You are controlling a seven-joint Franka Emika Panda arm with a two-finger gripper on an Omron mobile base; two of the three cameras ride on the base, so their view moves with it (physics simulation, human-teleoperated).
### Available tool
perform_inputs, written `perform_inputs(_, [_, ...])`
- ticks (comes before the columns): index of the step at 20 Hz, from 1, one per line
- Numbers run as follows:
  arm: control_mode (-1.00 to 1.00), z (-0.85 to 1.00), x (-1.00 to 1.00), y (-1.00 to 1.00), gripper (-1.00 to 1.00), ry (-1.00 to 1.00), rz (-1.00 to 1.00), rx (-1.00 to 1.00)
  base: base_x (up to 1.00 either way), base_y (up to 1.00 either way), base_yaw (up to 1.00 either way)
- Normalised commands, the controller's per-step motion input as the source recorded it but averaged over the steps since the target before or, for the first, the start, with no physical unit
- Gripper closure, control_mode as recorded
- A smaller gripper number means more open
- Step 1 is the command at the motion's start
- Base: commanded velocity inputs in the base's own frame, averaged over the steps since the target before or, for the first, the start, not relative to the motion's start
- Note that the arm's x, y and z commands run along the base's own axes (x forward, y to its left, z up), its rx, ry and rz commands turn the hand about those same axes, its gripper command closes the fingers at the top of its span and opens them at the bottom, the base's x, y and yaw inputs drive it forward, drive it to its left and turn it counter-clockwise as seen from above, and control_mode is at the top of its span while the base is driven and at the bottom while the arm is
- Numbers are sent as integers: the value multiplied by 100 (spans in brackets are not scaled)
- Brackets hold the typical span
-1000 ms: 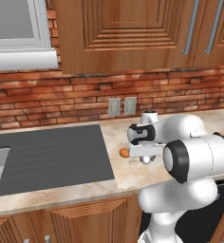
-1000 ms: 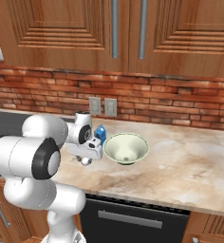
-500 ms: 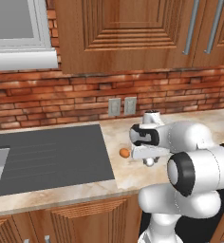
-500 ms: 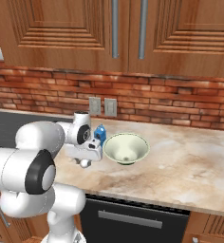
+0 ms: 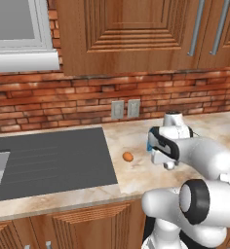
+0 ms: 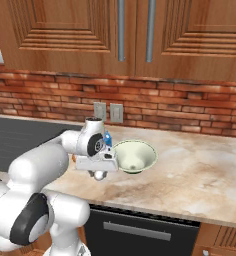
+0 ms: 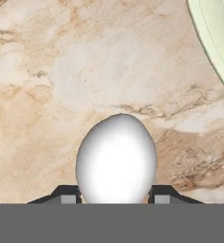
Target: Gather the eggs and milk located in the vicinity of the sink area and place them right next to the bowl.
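A beige marbled stone counter (image 7: pixel 61 71) runs under red brick and wooden cabinets. The two-finger gripper (image 7: pixel 116 195) holds the smooth white egg (image 7: pixel 116 159) between its dark fingertips (image 7: pixel 66 194), above the counter, with the pale greenish-cream bowl (image 7: pixel 213 38) just beyond them to one side. This egg looks nearly delivered. The orange-brown egg (image 5: pixel 128 156) still lies beside the dark grey sink (image 5: pixel 48 160), seen from the left base. The right base view shows the small blue milk carton (image 6: pixel 108 139) behind the hand, near the bowl.
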Motion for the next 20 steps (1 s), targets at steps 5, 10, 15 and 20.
perform_inputs(5, [-100,9,-1,-83,100,0,2,1,0,0,0])
perform_inputs(10, [-100,17,0,-80,100,1,2,3,0,0,0])
perform_inputs(15, [-100,24,0,-78,100,4,2,6,0,0,0])
perform_inputs(20, [-100,17,0,-71,100,1,4,10,0,0,0])
